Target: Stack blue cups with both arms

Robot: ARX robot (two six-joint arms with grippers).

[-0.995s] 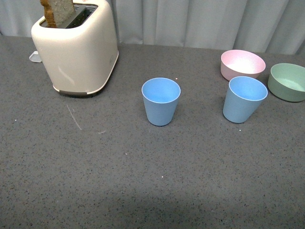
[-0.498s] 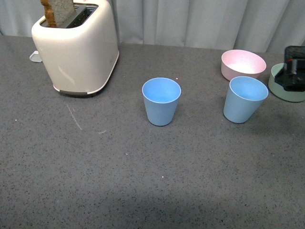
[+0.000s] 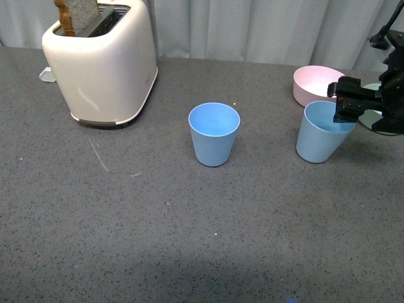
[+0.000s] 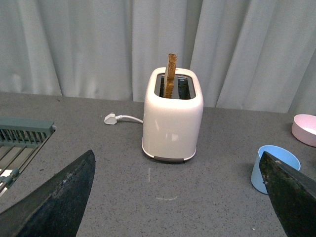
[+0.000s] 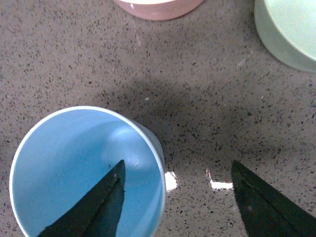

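Two right-arm fingers [image 5: 98, 207], spread apart, straddle the rim of the right blue cup [image 3: 315, 142]; the left fingers [image 4: 54, 197] gape too.

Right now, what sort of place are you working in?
Likely a staged kitchen counter: a toaster holding bread, a pink bowl and a blue cup on a dark speckled worktop. The grey curtain behind suggests a test setup, not a home.

Boxy black right arm [image 3: 386, 95] (thin cable [image 3: 383, 33] above)
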